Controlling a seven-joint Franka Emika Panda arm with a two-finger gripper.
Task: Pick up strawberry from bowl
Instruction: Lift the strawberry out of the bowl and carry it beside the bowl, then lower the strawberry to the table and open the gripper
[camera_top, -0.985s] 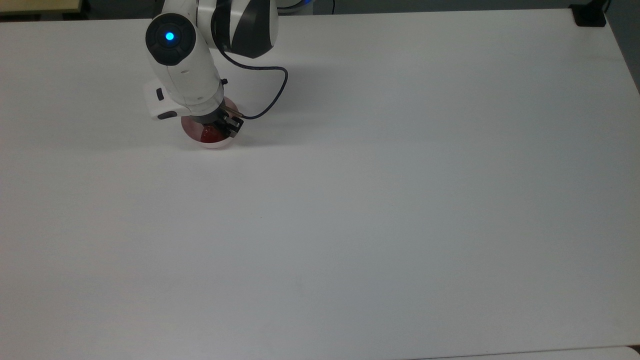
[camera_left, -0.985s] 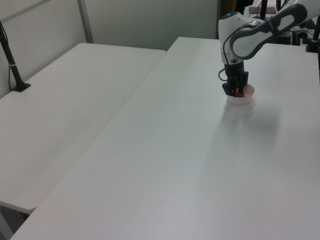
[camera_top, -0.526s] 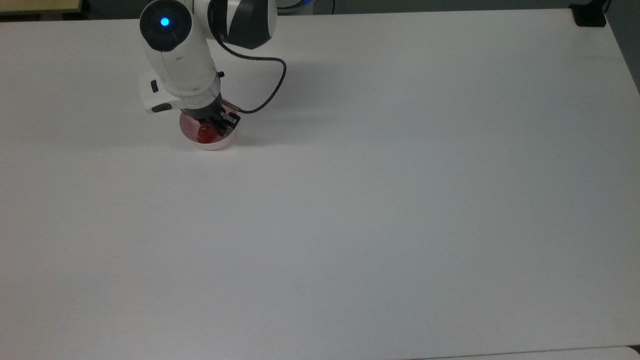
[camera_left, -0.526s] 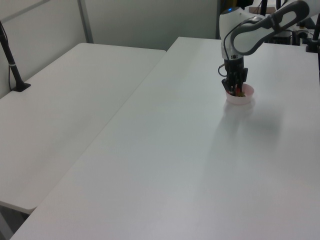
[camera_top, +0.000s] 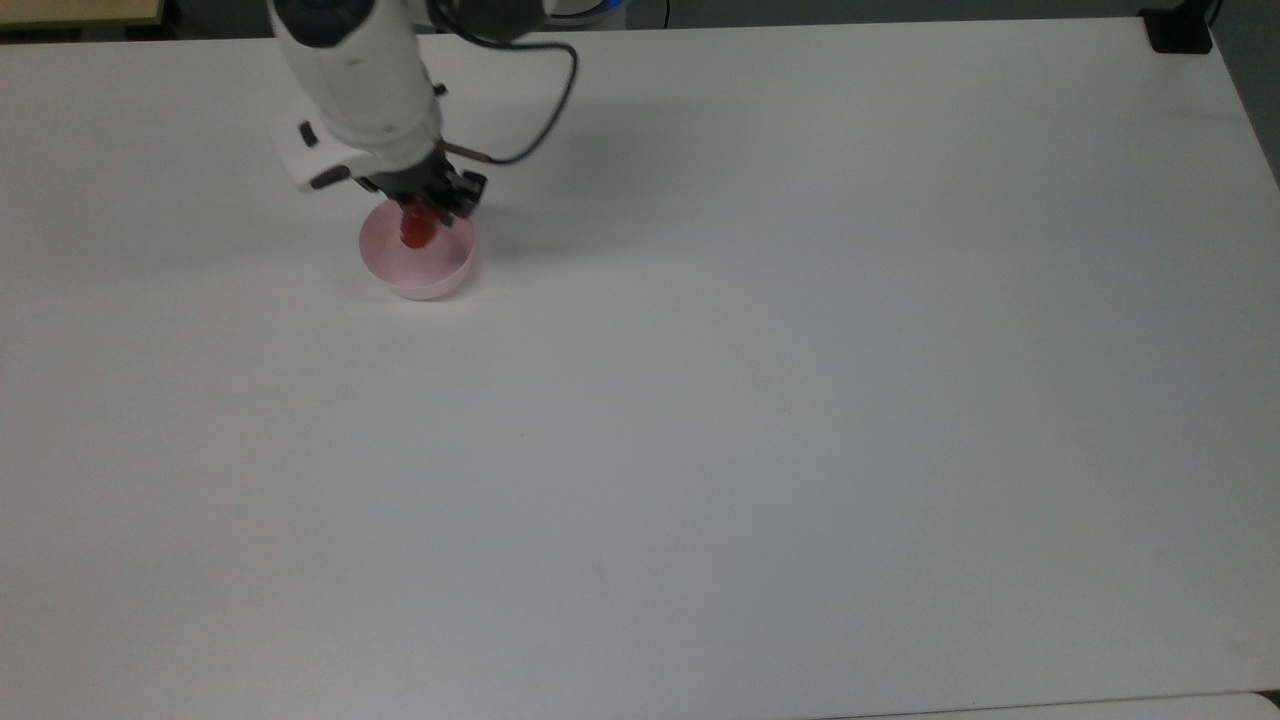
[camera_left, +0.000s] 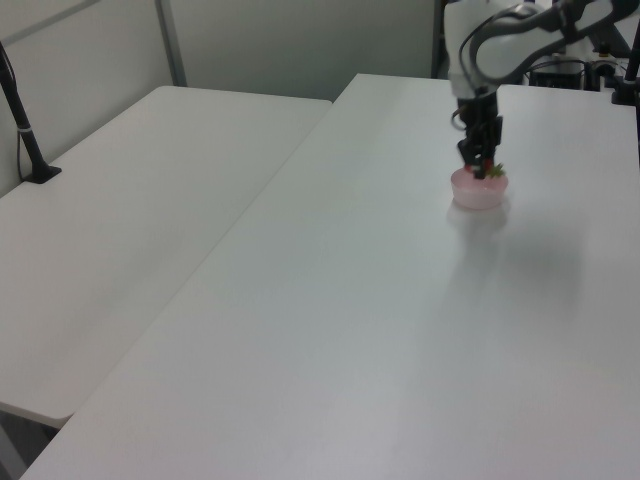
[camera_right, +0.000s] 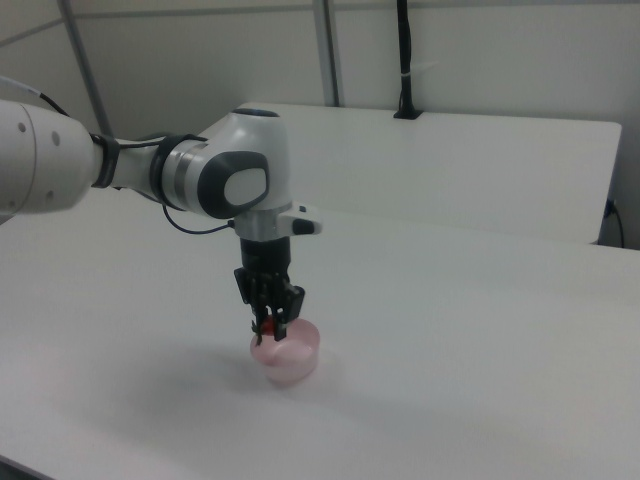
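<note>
Top view: tool (camera_top: 422, 215), upper left of frame, fingers clamped on strawberry (camera_top: 415, 229); one strawberry, hanging over inside of one pink bowl (camera_top: 417, 267) on white counter (camera_top: 760, 400). Half second earlier strawberry sat lower in bowl; now raised, more bowl interior exposed.

Left view: tool (camera_left: 483, 168), upper right of frame, gripping strawberry (camera_left: 490, 171) just above bowl (camera_left: 478, 191) rim; arm higher than before.

Right view: tool (camera_right: 269, 326), centre-left, closed on strawberry (camera_right: 266, 329) at bowl (camera_right: 288, 352) rim level.
</note>
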